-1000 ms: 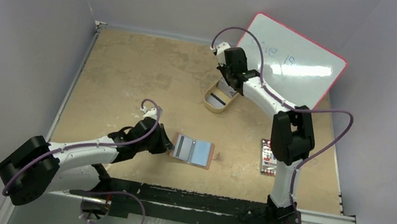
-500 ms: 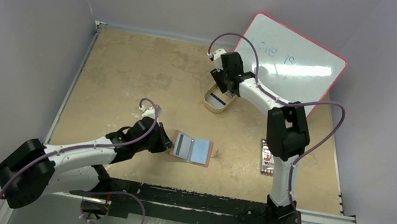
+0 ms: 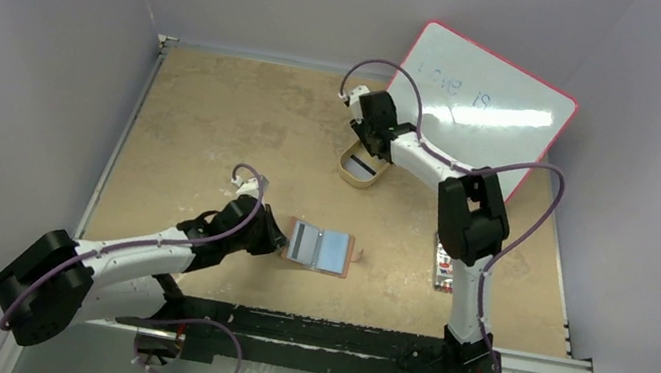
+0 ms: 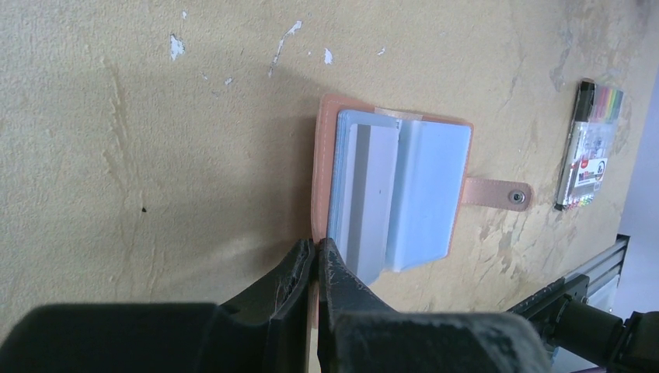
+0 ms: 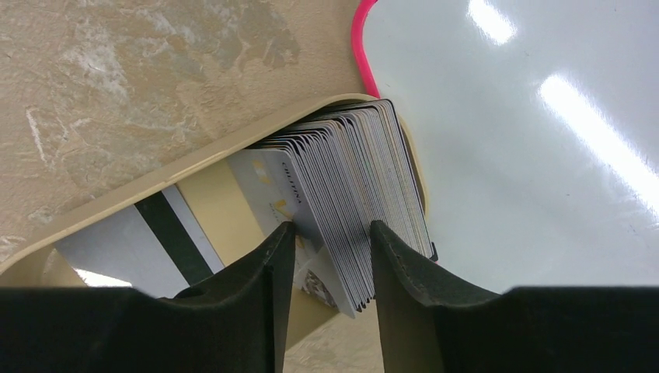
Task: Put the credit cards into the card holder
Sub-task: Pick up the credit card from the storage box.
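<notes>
Sandy counter [image 3: 215, 127]: left fingers [image 4: 291, 281] pinch the open card holder [image 4: 392, 186] near the front edge; right fingers [image 5: 268, 273], narrowly parted, straddle cards [image 5: 350, 179] in the tray [image 5: 194, 167] toward the back edge, so best take just one

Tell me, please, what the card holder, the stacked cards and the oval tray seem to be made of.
The card holder looks like leather or imitation: matte reddish-brown cover, metal-looking snap on the tab; its inner pockets seem smooth light-blue plastic. The credit cards are thin, stiff, faintly glossy plastic. The tray is smooth matte tan, probably plastic, though uncertain.
</notes>
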Motion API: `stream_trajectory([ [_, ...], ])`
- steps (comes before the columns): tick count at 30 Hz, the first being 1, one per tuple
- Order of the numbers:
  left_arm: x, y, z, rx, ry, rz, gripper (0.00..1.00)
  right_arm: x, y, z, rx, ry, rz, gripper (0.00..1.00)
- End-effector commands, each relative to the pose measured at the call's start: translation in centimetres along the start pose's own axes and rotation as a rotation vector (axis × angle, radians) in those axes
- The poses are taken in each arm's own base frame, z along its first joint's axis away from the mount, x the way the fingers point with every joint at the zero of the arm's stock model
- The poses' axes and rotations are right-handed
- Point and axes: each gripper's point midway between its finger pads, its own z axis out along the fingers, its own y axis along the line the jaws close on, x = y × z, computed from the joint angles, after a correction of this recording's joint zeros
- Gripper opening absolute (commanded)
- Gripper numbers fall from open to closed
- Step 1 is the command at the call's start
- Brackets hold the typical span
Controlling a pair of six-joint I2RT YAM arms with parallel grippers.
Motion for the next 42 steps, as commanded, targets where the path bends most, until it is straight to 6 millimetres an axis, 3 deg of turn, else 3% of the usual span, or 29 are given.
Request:
stream_trajectory([
  [1, -0.6, -0.7, 0.3, 0.023, -0.029, -0.006, 0.04, -2.4, -4.1, -1.7, 0.125, -0.06, 0.043, 0.39],
  [9, -0.6, -0.9, 0.3, 0.026, -0.029, -0.004, 0.04, -3.6, -4.6, -2.8, 0.11, -0.086, 0.037, 0.29],
  [24, -1.0, -1.3, 0.2, 0.032, -0.033, -0.007, 0.05, -3.8, -4.5, -3.5, 0.08, -0.091, 0.036, 0.07],
  [32, -1.0, -1.4, 0.1, 0.029, -0.029, -0.011, 0.08, -3.7, -4.2, -4.2, 0.05, -0.079, 0.052, 0.04],
  [38, -1.6, -1.3, -0.2, 0.007, -0.047, -0.005, 0.16, -3.7, -3.7, -4.3, 0.02, -0.076, 0.049, 0.12],
  [42, -1.6, -1.3, -0.2, 0.01, -0.051, -0.014, 0.17, -4.1, -3.6, -4.5, 0.002, -0.09, 0.035, 0.04],
])
